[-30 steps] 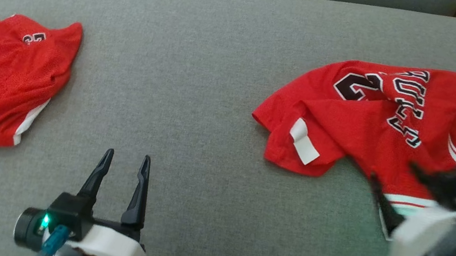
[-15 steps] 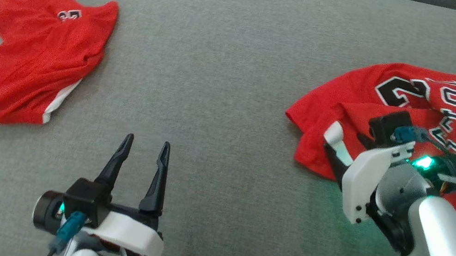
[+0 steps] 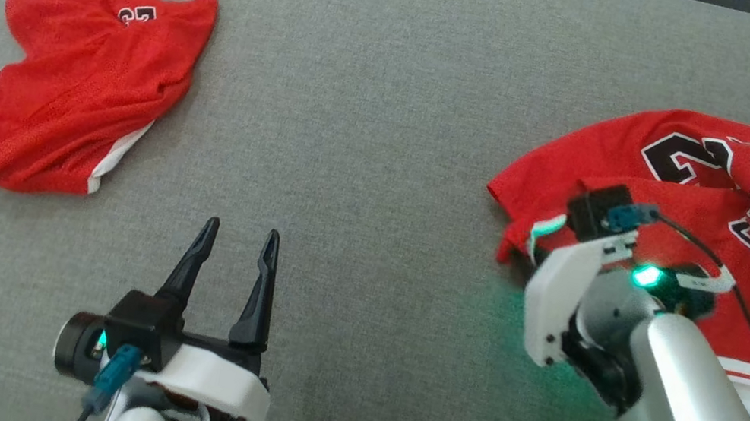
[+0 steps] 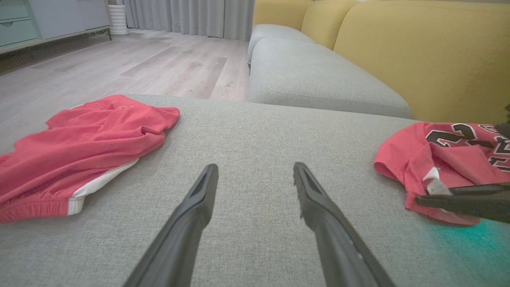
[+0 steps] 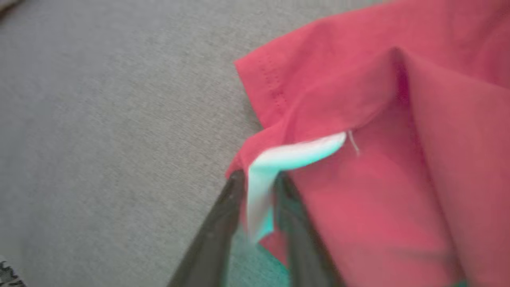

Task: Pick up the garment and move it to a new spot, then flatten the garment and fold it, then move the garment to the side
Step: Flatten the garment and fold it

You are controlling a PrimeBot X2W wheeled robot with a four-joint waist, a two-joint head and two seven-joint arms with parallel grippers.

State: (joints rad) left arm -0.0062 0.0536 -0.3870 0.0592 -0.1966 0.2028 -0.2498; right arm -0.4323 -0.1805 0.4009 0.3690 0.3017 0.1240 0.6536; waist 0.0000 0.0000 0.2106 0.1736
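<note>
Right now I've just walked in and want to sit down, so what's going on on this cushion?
The robot's right gripper has its fingers pinched on the edge of the red jersey, at its white label. The jersey lies crumpled on the grey cushion, not yet lifted. The left gripper hangs open over bare cushion, holding nothing. Red shorts lie bunched at the left.
</note>
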